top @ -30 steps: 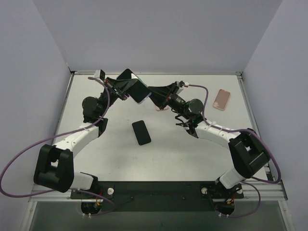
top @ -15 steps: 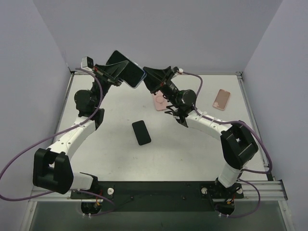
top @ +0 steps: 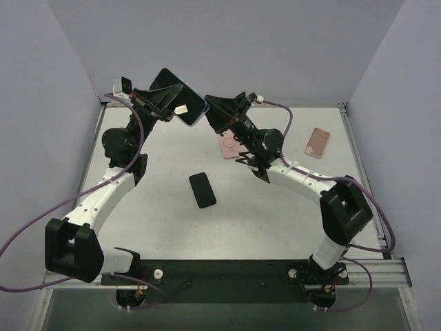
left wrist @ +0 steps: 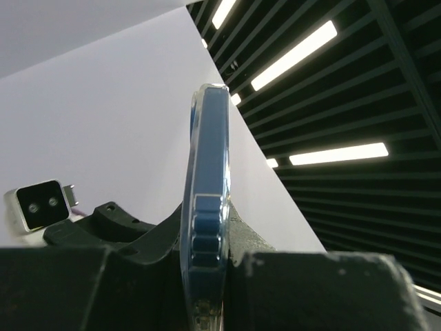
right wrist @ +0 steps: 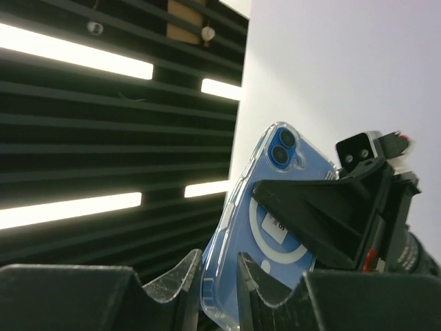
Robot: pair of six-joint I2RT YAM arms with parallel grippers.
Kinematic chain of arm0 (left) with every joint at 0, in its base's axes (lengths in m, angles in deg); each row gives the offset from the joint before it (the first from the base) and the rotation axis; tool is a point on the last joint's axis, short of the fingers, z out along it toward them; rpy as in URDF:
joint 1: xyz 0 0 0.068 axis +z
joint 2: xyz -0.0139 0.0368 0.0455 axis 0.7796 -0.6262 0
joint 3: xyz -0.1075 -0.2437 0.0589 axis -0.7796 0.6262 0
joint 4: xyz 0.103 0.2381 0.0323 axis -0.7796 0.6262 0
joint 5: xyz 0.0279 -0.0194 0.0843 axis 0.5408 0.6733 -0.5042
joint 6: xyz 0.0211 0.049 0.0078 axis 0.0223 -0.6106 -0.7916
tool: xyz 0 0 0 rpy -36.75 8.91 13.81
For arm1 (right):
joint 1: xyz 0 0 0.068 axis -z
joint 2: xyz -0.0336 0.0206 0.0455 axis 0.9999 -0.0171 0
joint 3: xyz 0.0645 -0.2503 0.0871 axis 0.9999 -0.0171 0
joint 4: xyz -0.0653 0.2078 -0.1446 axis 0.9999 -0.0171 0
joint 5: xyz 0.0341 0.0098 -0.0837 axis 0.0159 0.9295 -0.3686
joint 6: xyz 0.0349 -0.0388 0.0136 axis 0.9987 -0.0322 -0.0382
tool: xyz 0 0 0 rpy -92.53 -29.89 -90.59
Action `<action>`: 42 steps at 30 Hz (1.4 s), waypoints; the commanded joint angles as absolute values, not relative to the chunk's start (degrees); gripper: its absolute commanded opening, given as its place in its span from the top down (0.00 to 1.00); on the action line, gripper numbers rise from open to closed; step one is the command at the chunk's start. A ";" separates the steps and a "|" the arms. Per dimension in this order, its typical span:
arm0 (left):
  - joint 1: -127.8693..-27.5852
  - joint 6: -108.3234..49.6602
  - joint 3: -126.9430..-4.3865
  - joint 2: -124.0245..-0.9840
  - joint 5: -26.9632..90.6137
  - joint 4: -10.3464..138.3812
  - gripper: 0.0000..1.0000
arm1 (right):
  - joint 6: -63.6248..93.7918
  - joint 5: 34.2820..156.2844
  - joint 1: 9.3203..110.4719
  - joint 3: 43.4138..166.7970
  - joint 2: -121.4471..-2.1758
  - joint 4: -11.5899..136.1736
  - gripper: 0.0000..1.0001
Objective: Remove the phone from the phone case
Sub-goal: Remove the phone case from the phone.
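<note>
Now the left claw pinches the blue phone and holds it up in the air over the back of the table. The phone sits inside its clear case. The right claw is almost closed, nipping the case's corner. A black phone lies flat below.

White table is sitting enclosed: pale lavender walls are rising behind it and at both its sides. Above it, dark ceiling slats are carrying lit light strips.
</note>
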State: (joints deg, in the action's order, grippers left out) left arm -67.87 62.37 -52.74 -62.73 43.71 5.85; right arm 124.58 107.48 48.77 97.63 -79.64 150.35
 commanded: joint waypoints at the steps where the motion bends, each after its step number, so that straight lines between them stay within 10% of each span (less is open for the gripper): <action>1: -70.65 72.99 -58.18 -56.09 42.99 -29.15 1.00 | 106.91 116.65 50.96 91.79 -73.49 121.52 1.00; 12: -70.48 74.14 -59.68 -56.01 41.93 -29.15 1.00 | 86.76 111.64 51.14 93.80 -69.32 86.91 1.00; 42: -70.48 75.02 -57.40 -57.59 44.48 -28.63 1.00 | 70.59 131.76 47.63 107.52 -82.25 69.05 0.76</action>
State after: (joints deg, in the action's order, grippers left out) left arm -66.43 64.97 -52.10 -62.65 40.38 9.41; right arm 80.36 120.61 51.42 112.78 -72.61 98.63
